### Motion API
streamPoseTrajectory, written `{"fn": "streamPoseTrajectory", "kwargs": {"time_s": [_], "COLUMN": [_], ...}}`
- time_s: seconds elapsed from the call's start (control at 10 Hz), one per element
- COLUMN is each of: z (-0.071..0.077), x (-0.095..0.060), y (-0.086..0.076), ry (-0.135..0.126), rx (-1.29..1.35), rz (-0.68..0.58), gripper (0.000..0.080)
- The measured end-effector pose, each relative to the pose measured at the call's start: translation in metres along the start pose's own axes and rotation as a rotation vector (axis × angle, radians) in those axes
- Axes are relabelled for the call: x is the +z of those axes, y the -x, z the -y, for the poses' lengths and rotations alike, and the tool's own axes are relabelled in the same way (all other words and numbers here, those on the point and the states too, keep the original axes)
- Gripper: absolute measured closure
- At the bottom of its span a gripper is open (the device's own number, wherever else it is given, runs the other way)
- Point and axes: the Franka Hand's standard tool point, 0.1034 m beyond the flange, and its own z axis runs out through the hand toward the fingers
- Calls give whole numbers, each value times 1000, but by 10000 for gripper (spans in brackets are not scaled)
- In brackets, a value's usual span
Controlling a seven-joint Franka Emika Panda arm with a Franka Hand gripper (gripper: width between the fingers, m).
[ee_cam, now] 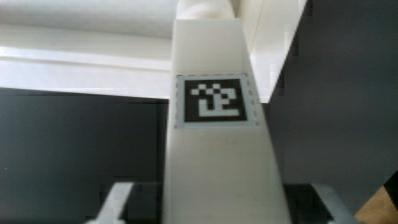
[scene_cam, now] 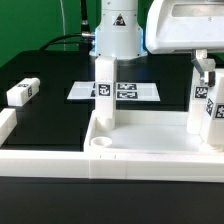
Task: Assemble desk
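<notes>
A white block leg is held upright at the corner of the tabletop on the exterior view's right. In the wrist view the fingers are seen clenched on two opposite faces of it near its upper end. Its long axis runs close to vertical. The lower end points down into the tray behind the raised rim, so it cannot be told whether it is seated in a socket. Black-and-white tags are carried on its sides, one facing the wrist camera.

The leg is judged to be light, stiff moulded plastic that will not give under the squeeze. Its smooth faces may slip or twist if it is pressed down off-axis. The flat sides offer good purchase, and a hold high on the block, as here, is thought best, since the lower end is left free to enter the corner.

A second leg stands upright at the tray's far corner on the exterior view's left, and a round socket nearer the camera is seen open. A third leg lies on its side on the black desk, well apart from the tray. The marker board lies flat behind.
</notes>
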Motion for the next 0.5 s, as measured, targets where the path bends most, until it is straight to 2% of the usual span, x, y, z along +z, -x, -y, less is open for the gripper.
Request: {"fn": "streamPoseTrajectory", "kwargs": {"time_s": [0.2,0.3,0.4,0.5], "z": [0,0,0,0], "x": [0,0,0,0], "y": [0,0,0,0], "ry": [0,0,0,0], "rx": [0,0,0,0], "rz": [0,0,0,0], "gripper": [509,333,208,208]}}
